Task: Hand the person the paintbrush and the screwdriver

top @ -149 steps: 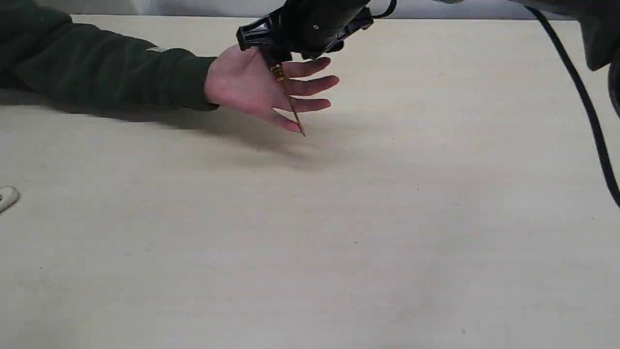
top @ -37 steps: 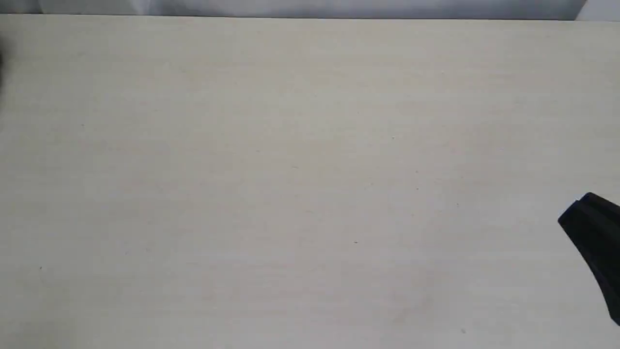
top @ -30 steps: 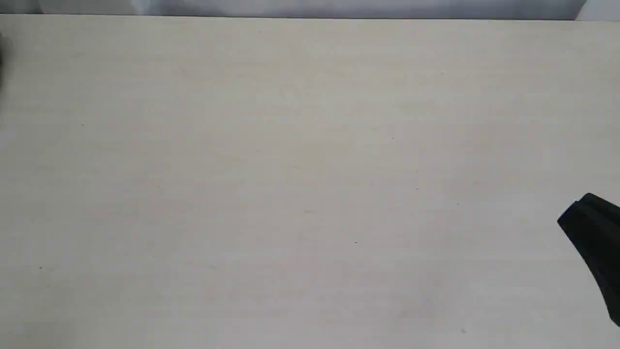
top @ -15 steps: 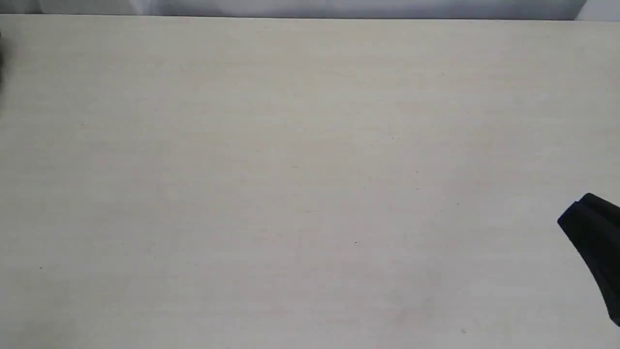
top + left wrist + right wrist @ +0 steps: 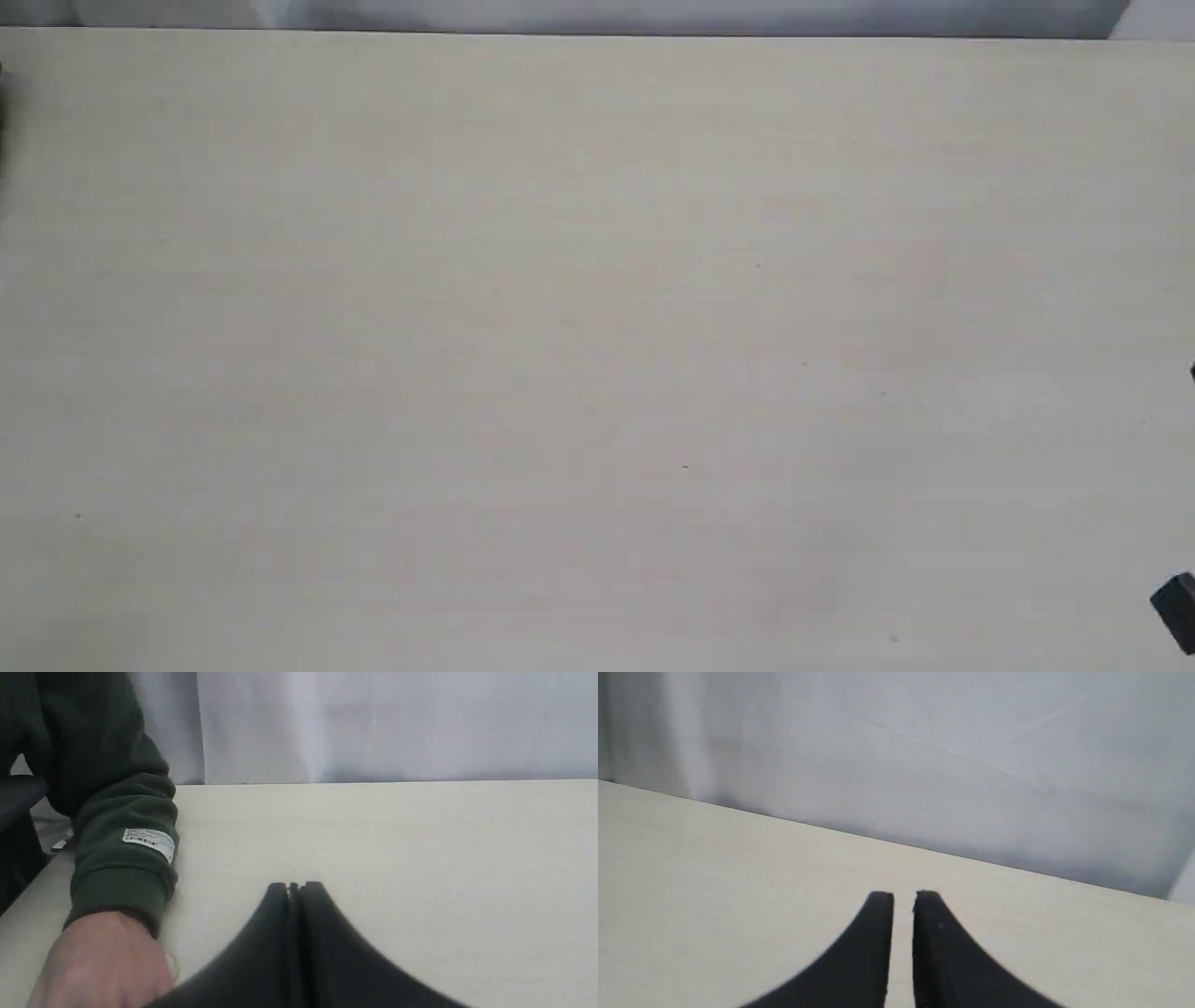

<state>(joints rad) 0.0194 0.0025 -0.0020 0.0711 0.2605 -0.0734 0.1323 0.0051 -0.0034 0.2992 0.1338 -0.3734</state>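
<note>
Neither the paintbrush nor the screwdriver shows in any view. The person's dark green sleeve (image 5: 117, 826) with its small white label (image 5: 149, 842) rests on the table, and the bare hand (image 5: 100, 961) lies palm down beside my left gripper (image 5: 294, 886). That gripper is shut with nothing in it, well above the table. My right gripper (image 5: 903, 896) holds nothing, its fingers nearly together with a slim gap, well above bare table. In the exterior view only a black corner of the right arm (image 5: 1178, 611) shows at the lower right edge.
The pale wooden table (image 5: 597, 327) fills the exterior view. A white cloth backdrop (image 5: 924, 765) hangs behind its far edge. A dark sliver (image 5: 2, 112) sits at the left edge.
Five seconds ago my right gripper held the screwdriver over the person's open hand. Since then hand and arm left the exterior view. In the last half second the right arm drew further out.
</note>
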